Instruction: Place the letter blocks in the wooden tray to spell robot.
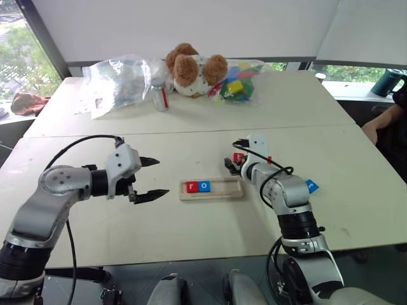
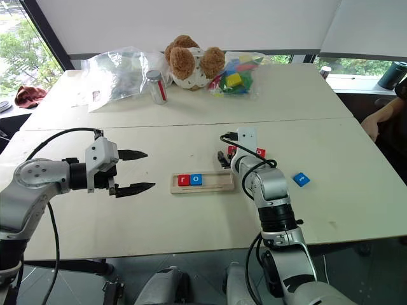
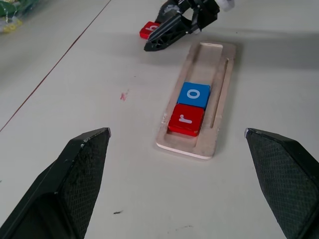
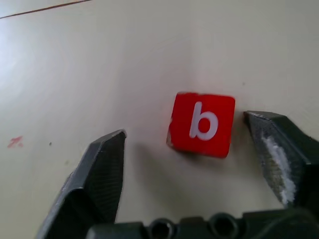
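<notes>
Right hand gapes around the red b block, tips hidden overhead.

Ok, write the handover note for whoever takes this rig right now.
Left pincer: open, empty, hovering left of the wooden tray.
Right pincer: open around the red b tile, which lies on the table, not gripped yet.
Done: red r tile and blue o tile sit in the tray.
Left: b, then another blue tile at the right arm's right, and one more.
</notes>
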Controlling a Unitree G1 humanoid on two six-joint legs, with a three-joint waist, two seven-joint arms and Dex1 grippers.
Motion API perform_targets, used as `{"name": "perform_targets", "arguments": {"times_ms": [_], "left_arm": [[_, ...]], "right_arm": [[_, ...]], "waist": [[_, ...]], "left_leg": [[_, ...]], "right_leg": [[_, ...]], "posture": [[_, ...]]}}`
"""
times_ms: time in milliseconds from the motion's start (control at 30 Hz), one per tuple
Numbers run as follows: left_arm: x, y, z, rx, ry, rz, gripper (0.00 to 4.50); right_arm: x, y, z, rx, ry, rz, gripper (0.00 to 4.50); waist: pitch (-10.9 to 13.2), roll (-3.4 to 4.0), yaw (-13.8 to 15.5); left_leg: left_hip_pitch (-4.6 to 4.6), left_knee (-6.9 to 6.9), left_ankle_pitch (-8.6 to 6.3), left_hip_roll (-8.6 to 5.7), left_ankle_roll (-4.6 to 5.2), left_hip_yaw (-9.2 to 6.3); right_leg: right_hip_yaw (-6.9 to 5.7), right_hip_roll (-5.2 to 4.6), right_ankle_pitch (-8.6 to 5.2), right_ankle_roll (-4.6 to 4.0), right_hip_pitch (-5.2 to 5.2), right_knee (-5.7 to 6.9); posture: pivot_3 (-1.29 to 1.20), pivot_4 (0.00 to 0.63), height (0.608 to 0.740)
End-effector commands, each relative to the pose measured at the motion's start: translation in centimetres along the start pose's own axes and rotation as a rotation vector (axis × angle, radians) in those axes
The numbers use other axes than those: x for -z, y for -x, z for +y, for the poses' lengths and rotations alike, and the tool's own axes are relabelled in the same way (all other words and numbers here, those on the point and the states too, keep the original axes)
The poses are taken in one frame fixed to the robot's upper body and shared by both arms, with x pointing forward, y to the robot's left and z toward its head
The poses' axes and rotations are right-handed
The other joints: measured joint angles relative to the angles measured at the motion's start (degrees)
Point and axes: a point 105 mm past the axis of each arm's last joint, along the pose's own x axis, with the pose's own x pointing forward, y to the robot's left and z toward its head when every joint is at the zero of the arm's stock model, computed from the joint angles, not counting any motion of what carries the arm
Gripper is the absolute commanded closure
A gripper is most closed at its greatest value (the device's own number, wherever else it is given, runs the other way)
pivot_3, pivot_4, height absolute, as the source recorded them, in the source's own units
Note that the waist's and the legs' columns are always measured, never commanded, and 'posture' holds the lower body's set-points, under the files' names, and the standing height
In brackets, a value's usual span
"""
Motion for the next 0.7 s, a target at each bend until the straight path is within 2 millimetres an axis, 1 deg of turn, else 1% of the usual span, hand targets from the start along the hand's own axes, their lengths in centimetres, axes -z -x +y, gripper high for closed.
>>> {"name": "perform_targets", "arguments": {"times_ms": [33, 67, 100, 133, 200, 267, 333, 433, 500, 533, 567, 600, 667, 700], "left_arm": [[-0.9, 0.5, 0.1, -0.016, -0.035, -0.008, 0.0], [-0.9, 0.4, 0.0, -0.013, -0.035, -0.008, 0.0], [-0.9, 0.4, 0.0, -0.01, -0.035, -0.008, 0.0], [-0.9, 0.3, -0.1, -0.005, -0.033, -0.011, 0.0], [-1.0, -0.1, -0.4, 0.019, -0.034, -0.016, 0.0], [-1.1, -0.8, -0.8, 0.057, -0.035, -0.024, 0.0], [-1.0, -1.5, -1.2, 0.097, -0.046, -0.026, 0.0], [-0.9, -2.1, -1.6, 0.137, -0.054, -0.032, 0.0], [-1.1, -2.6, -1.8, 0.17, -0.048, -0.046, 0.0], [-1.2, -2.9, -1.8, 0.183, -0.046, -0.05, 0.0], [-1.3, -3.0, -1.9, 0.198, -0.042, -0.052, 0.0], [-1.3, -3.2, -2.1, 0.219, -0.039, -0.05, 0.0], [-1.3, -3.4, -2.2, 0.245, -0.041, -0.046, 0.0], [-1.3, -3.5, -2.2, 0.251, -0.044, -0.045, 0.0]], "right_arm": [[-0.1, -0.2, 0.3, 0.002, 0.013, -0.015, 2.46], [-0.1, -0.1, 0.4, 0.002, 0.017, -0.014, 3.0], [-0.1, -0.1, 0.4, 0.002, 0.02, -0.014, 3.38], [-0.3, 0.0, 0.3, 0.008, 0.032, -0.022, 3.37], [-1.3, 0.4, 0.1, 0.007, 0.044, -0.081, 3.37], [-2.2, 1.8, -0.5, 0.011, 0.072, -0.148, 3.37], [-2.0, 3.9, -1.3, 0.03, 0.103, -0.171, 3.37], [-1.1, 6.7, -2.4, 0.083, 0.091, -0.153, 3.37], [0.1, 8.7, -3.4, 0.168, 0.003, -0.128, 3.37], [0.7, 9.3, -3.8, 0.205, -0.041, -0.111, 3.37], [1.2, 9.7, -3.9, 0.23, -0.07, -0.095, 3.37], [2.2, 9.9, -4.0, 0.254, -0.097, -0.063, 3.37], [3.7, 10.0, -4.0, 0.274, -0.132, -0.005, 3.37], [4.0, 10.0, -3.9, 0.279, -0.147, 0.01, 3.37]], "waist": [[0.0, 0.0, -0.03], [0.0, 0.0, -0.02], [0.0, 0.0, -0.03], [0.0, 0.0, -0.05], [0.0, 0.0, -0.05], [0.01, 0.02, 0.3], [0.03, 0.05, 0.67], [0.03, 0.04, 0.5], [0.02, 0.04, 0.37], [0.02, 0.03, 0.42], [0.02, 0.03, 0.36], [0.02, 0.05, 0.19], [0.02, 0.05, 0.1], [0.02, 0.05, 0.1]], "left_leg": [[0.0, 0.0, 0.0, 0.0, 0.0, 0.0], [0.0, 0.0, 0.0, 0.0, 0.0, 0.0], [0.0, 0.0, 0.0, 0.01, 0.0, 0.0], [0.0, -0.01, 0.0, 0.02, 0.0, 0.0], [0.0, -0.03, 0.0, 0.02, -0.01, 0.0], [-0.01, -0.04, 0.0, 0.02, -0.01, 0.0], [-0.07, -0.05, 0.0, 0.02, 0.0, -0.04], [-0.19, -0.03, -0.03, -0.02, 0.04, -0.06], [-0.22, -0.03, -0.03, -0.02, 0.05, -0.03], [-0.22, -0.03, -0.03, -0.02, 0.05, -0.03], [-0.22, -0.03, -0.02, 0.01, 0.03, -0.05], [-0.2, -0.04, -0.02, 0.05, 0.02, -0.06], [-0.12, -0.04, 0.0, 0.04, 0.0, -0.02], [-0.09, -0.03, 0.0, 0.04, 0.0, -0.01]], "right_leg": [[0.0, 0.0, 0.0, 0.0, 0.0, 0.0], [0.01, 0.0, 0.0, 0.0, 0.0, 0.0], [0.01, 0.0, 0.0, 0.0, 0.0, 0.0], [0.0, 0.01, 0.0, 0.0, -0.01, 0.0], [0.0, 0.01, 0.0, 0.0, -0.02, 0.0], [0.0, 0.01, 0.0, 0.0, -0.03, 0.0], [-0.02, 0.0, 0.0, 0.0, -0.05, -0.02], [-0.01, -0.02, 0.0, 0.0, -0.08, -0.1], [0.0, -0.02, 0.0, 0.0, -0.09, -0.13], [0.0, -0.02, 0.0, 0.0, -0.11, -0.13], [-0.02, 0.02, 0.0, 0.0, -0.12, -0.1], [-0.02, 0.06, 0.0, 0.0, -0.12, -0.08], [0.02, 0.08, 0.0, 0.0, -0.12, 0.0], [0.02, 0.08, 0.0, 0.0, -0.1, 0.01]], "posture": [[0.0, 0.15, 0.74], [0.0, 0.15, 0.74], [0.0, 0.15, 0.74], [0.0, 0.15, 0.74], [0.0, 0.15, 0.74], [0.0, 0.15, 0.74], [0.0, 0.15, 0.74], [0.0, 0.15, 0.74], [0.0, 0.15, 0.74], [0.0, 0.15, 0.74], [0.0, 0.15, 0.74], [0.0, 0.15, 0.74], [0.0, 0.15, 0.74], [0.0, 0.15, 0.74]]}}
